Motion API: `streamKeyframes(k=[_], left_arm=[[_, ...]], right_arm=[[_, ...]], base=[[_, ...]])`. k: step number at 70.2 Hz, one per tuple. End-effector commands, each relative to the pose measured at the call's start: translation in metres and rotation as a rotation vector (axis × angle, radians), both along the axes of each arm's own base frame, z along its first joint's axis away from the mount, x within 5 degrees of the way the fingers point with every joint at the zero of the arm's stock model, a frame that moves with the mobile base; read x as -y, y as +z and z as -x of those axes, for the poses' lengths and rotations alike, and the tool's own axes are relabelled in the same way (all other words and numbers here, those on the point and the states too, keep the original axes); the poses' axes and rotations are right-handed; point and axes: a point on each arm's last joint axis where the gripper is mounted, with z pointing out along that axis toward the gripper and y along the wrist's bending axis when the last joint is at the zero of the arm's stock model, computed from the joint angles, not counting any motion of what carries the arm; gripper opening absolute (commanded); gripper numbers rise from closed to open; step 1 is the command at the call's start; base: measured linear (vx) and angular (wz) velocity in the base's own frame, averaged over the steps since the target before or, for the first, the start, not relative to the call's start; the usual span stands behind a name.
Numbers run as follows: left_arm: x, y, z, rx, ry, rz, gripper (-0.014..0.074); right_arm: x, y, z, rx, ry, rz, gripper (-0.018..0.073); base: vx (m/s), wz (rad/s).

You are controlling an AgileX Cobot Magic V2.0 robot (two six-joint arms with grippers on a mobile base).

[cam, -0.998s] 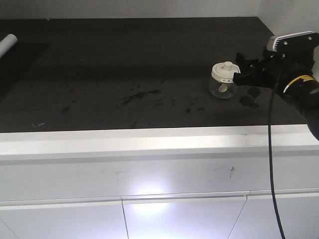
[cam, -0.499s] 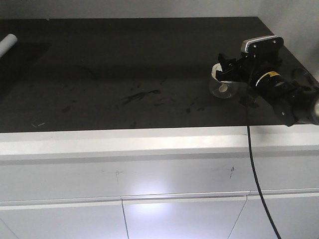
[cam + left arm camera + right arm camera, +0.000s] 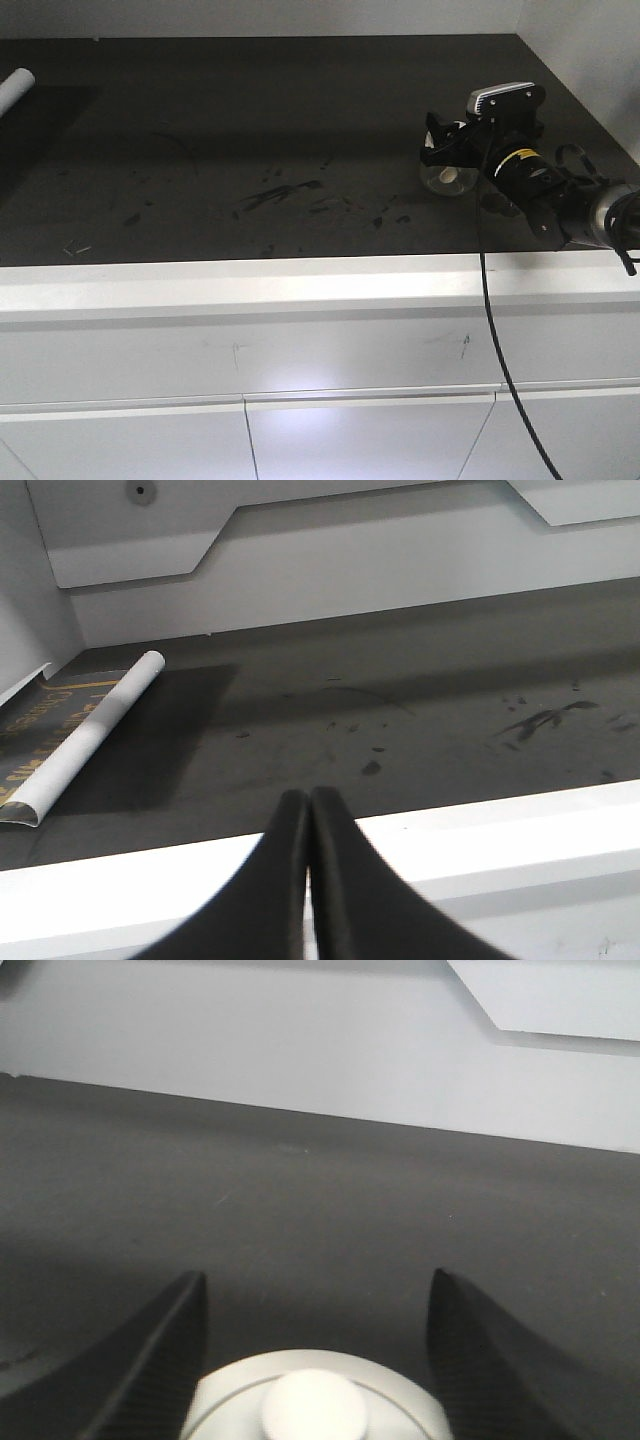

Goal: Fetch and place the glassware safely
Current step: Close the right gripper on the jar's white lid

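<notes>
We are viewing a dark worktop (image 3: 250, 110) with a white front edge, from the front and from both wrists. The glass jar (image 3: 446, 181) is standing upright on the right part of the worktop, well back from the front edge. It is wearing its cream-white lid (image 3: 215, 1400), whose round knob (image 3: 312, 1407) is showing at the bottom of the right wrist view. The right claw (image 3: 315, 1295) is reaching in from the right at the level of the lid. Its jaws are standing wide apart, with one dark finger (image 3: 160, 1350) flanking each side of the lid. We cannot tell whether either finger is touching the lid, and we are seeing no grip on it. The left claw (image 3: 306, 800) is hovering in front of the left part of the worktop, with its jaws pressed together tip to tip and nothing between them. A white rolled tube (image 3: 90, 730) is lying at the far left, well apart from the jar. Dark scuff marks (image 3: 280, 190) are showing near the middle of the worktop. A black cable (image 3: 495, 330) is hanging from the right arm down across the white cabinet fronts (image 3: 250, 350).
</notes>
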Motion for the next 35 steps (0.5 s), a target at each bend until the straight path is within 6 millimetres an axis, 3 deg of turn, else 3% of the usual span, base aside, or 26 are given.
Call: streamKeyframes(k=[1, 9, 17, 35], left_arm=[[0.001, 0.014, 0.000, 0.083, -0.009, 0.014, -0.0007], [0.001, 0.014, 0.000, 0.083, -0.009, 0.014, -0.0007], [0.001, 0.014, 0.000, 0.083, -0.009, 0.014, -0.0007], [0.001, 0.014, 0.000, 0.083, -0.009, 0.014, -0.0007]], right_arm=[[-0.001, 0.031, 0.000, 0.102, 0.008, -0.014, 0.0368], [-0.001, 0.032, 0.000, 0.104, 0.009, -0.014, 0.0211], [-0.001, 0.035, 0.001, 0.111, 0.009, -0.015, -0.0006], [-0.001, 0.056, 0.006, 0.138, 0.007, -0.039, -0.0008]], base=[[0.00, 0.00], [0.00, 0.00], [0.00, 0.00], [0.00, 0.00]])
